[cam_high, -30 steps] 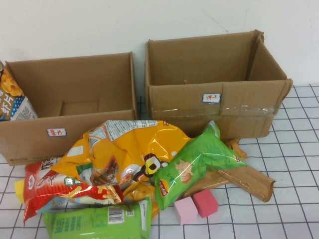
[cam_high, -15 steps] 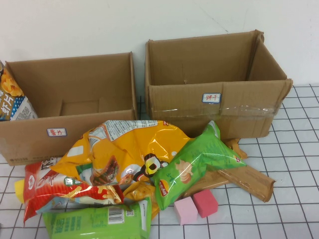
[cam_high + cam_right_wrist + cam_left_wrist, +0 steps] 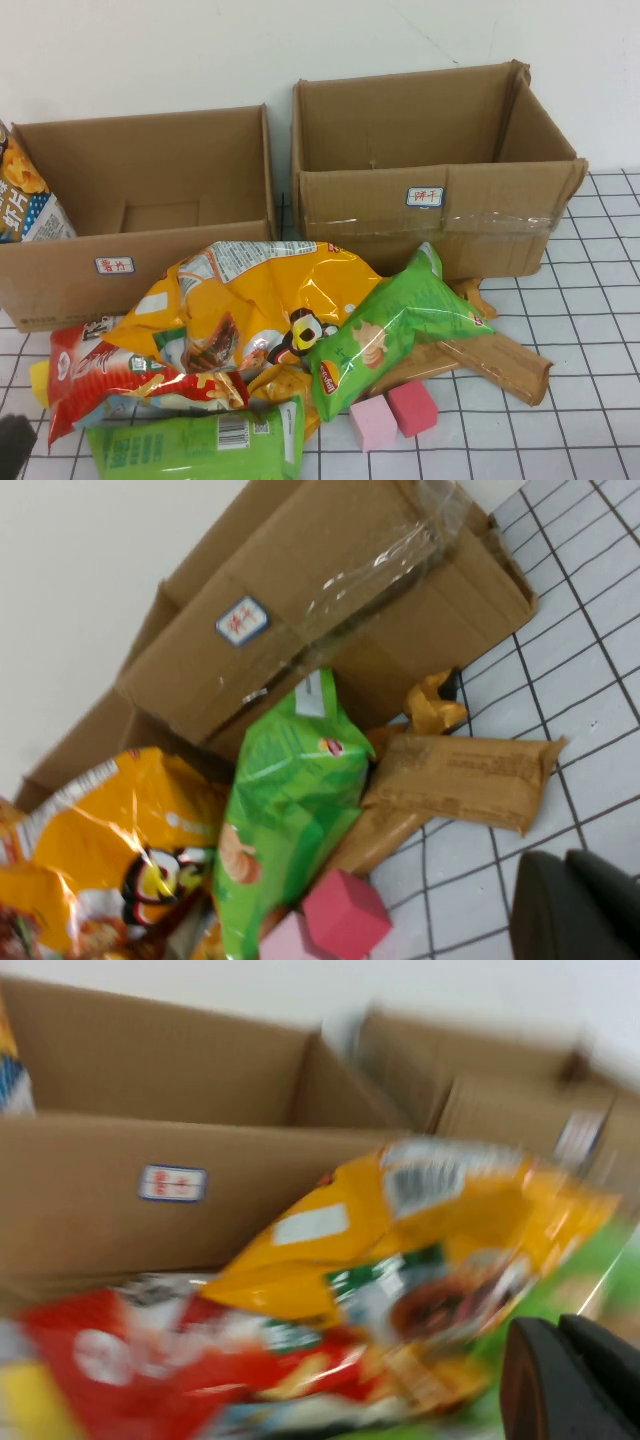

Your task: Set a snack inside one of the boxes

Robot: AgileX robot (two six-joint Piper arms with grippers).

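Two open cardboard boxes stand at the back, the left box (image 3: pixel 60 270) and the right box (image 3: pixel 480 220). A pile of snacks lies in front: a big yellow bag (image 3: pixel 260 290), a green chip bag (image 3: pixel 390 325), a red bag (image 3: pixel 110 375), a green pack (image 3: pixel 200 440) and brown packs (image 3: pixel 500 360). My left gripper (image 3: pixel 12 445) shows at the bottom left corner, near the red bag; in the left wrist view (image 3: pixel 575 1380) it is shut and empty. My right gripper (image 3: pixel 580 905) is shut and empty over bare table, near a brown pack (image 3: pixel 470 780).
A snack bag (image 3: pixel 25 195) leans in the left box at its far left. Two pink cubes (image 3: pixel 395 412) lie in front of the green chip bag. White gridded table (image 3: pixel 580 420) lies to the right of the pile. A white wall stands behind the boxes.
My left gripper has come into the high view at the bottom left corner. The snacks and boxes have not moved.
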